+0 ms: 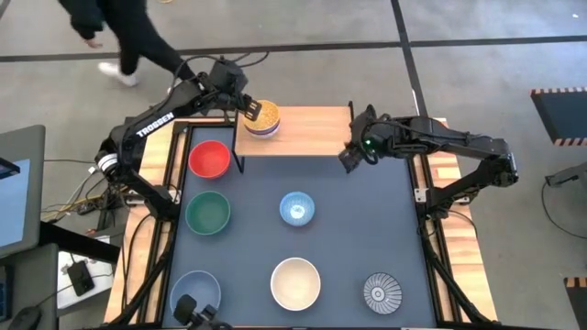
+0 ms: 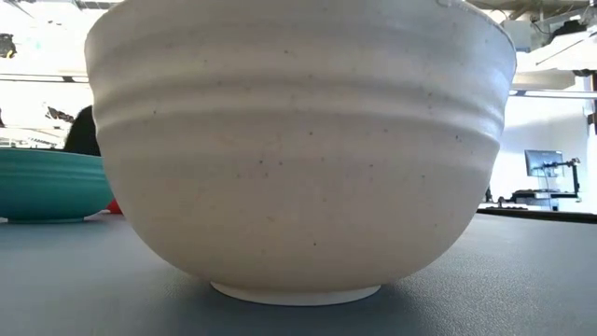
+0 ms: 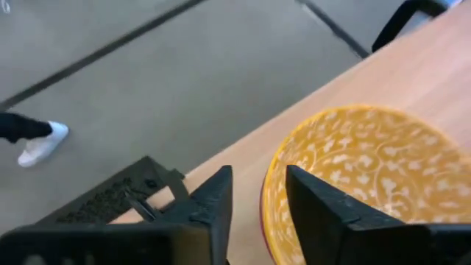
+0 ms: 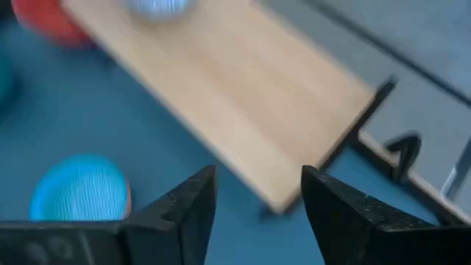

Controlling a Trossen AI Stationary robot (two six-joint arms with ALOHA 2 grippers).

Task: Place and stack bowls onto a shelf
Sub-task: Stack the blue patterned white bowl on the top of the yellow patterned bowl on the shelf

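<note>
The left gripper (image 3: pixel 257 202), fingers apart astride the rim of the yellow patterned bowl (image 1: pixel 265 115), sits at the light-wood shelf's (image 1: pixel 312 133) left end. The right gripper (image 4: pixel 257 199), open and empty, hovers at the shelf's right end, nearest the light blue patterned bowl (image 1: pixel 296 208) on the dark table (image 1: pixel 348 229).

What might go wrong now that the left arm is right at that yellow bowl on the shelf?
The left gripper has its fingers either side of the yellow bowl rim, near the shelf corner. A sideways pull as it lets go might drag the bowl off the edge. The right gripper hovers open by the shelf's other end and might bump it, shaking the bowl.
</note>
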